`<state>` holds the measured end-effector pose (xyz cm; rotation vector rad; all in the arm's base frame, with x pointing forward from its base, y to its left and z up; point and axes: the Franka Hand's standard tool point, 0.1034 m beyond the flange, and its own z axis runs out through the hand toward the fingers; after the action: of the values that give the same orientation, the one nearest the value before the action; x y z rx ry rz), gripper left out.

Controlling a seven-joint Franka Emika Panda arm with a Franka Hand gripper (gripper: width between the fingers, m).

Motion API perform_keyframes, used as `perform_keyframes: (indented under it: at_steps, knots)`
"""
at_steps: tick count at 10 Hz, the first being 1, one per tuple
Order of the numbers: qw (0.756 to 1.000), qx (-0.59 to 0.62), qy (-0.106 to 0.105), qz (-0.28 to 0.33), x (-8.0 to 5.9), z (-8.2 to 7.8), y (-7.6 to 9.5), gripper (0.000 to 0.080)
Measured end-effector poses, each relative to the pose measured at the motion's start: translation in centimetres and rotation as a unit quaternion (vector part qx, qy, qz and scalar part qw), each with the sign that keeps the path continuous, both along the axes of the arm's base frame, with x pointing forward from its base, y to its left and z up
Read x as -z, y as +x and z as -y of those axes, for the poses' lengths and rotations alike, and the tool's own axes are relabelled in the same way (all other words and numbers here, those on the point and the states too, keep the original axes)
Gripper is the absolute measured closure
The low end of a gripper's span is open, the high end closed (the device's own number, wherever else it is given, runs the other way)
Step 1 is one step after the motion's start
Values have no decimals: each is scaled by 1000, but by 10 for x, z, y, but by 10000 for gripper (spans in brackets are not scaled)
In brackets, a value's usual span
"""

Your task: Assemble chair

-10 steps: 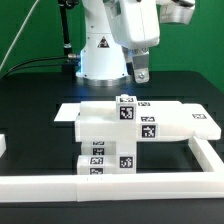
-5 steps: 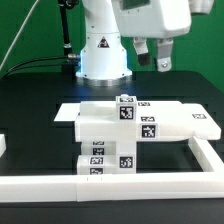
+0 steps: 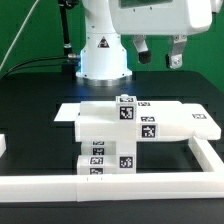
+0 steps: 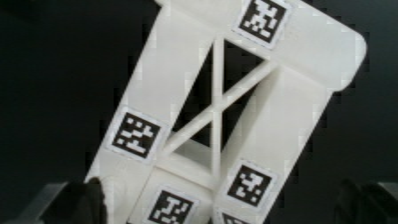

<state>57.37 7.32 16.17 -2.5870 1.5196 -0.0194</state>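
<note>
We hold the two-finger gripper [image 3: 158, 52] wide open and empty at the upper right, above the blocky white plastic chair [image 3: 125, 132]; we should descend centred.

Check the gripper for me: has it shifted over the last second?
Yes. In the exterior view the gripper has swung toward the view's right and risen slightly, judged against the robot base. Its jaws stand open, holding nothing, above the chair.
</note>
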Motion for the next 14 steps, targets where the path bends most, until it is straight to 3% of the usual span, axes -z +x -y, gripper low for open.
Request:
perform_keyframes:
  at_steps: [1, 3, 5, 9, 11, 12, 14]
  knots:
    - [999, -43, 0, -5, 6, -14, -22, 151]
    - [995, -95, -1, -11, 5, -44, -53, 151]
    - [985, -170, -29, -29, 3, -62, -66, 151]
    - [938, -345, -37, -7, 7, -57, -66, 151]
    - [902, -429, -36, -16, 25, -60, -95, 151]
    - [896, -442, -34, -25, 32, -62, -106, 151]
    - [859, -509, -44, -17, 36, -61, -109, 151]
